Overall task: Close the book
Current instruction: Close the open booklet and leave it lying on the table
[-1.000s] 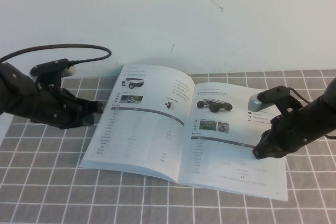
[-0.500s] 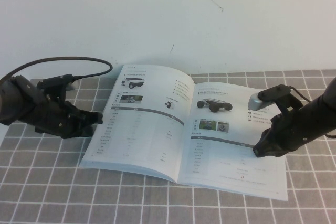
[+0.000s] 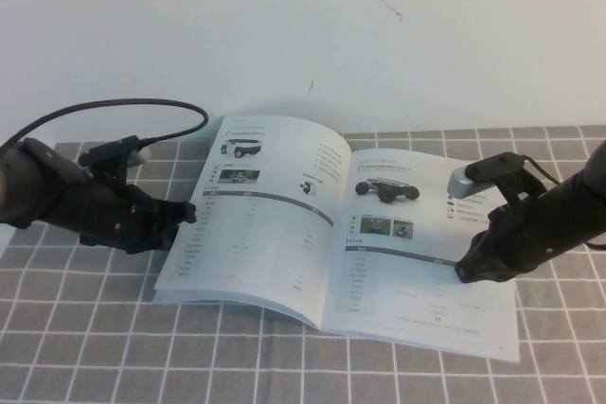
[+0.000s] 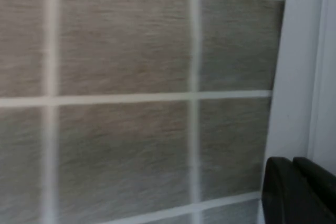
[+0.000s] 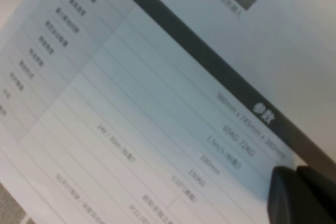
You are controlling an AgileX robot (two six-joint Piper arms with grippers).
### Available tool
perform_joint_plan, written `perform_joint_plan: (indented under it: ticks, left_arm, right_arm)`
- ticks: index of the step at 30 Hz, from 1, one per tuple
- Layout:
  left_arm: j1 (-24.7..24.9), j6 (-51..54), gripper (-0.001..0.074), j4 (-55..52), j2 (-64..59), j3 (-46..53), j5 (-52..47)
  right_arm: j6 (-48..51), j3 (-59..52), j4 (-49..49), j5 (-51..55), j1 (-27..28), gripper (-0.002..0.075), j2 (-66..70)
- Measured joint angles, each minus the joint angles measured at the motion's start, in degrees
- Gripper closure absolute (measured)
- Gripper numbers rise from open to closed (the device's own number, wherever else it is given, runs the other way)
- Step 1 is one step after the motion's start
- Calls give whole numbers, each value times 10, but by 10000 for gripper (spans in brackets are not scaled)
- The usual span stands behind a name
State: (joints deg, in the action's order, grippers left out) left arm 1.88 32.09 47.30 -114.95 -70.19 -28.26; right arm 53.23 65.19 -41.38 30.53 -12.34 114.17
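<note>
An open book [image 3: 284,224] lies flat on the grey grid cloth, both printed pages facing up. My left gripper [image 3: 186,213] is low at the book's left edge, with its tips against the left page's border. In the left wrist view its dark fingers [image 4: 294,187] sit pressed together, shut, beside the white page edge [image 4: 302,77]. My right gripper [image 3: 464,274] rests on the lower part of the right page. The right wrist view shows it [image 5: 296,192] shut, with its tips on the printed table of the page [image 5: 157,103].
The grid cloth [image 3: 95,328] covers the table, and a white wall [image 3: 284,26] rises just behind the book. A black cable [image 3: 123,106] loops above the left arm. Bare cloth lies in front of the book and to its left.
My left gripper has moved right, up to the book's left edge, and that edge has shifted slightly inward. The right gripper has stayed on the right page.
</note>
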Motion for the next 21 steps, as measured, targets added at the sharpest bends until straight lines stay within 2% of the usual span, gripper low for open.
perform_joint_plan:
  ticks: [13, 17, 21]
  left_arm:
    - [0, 198, 739, 214, -2, -1, -77]
    - [0, 210, 739, 209, -2, -14, -67]
    - [0, 183, 739, 141, -2, -23, -31]
  right_arm:
    - [0, 0, -1, 0, 0, 729, 0]
    - [0, 0, -1, 2, 0, 729, 0]
    - [0, 0, -1, 6, 0, 729, 0]
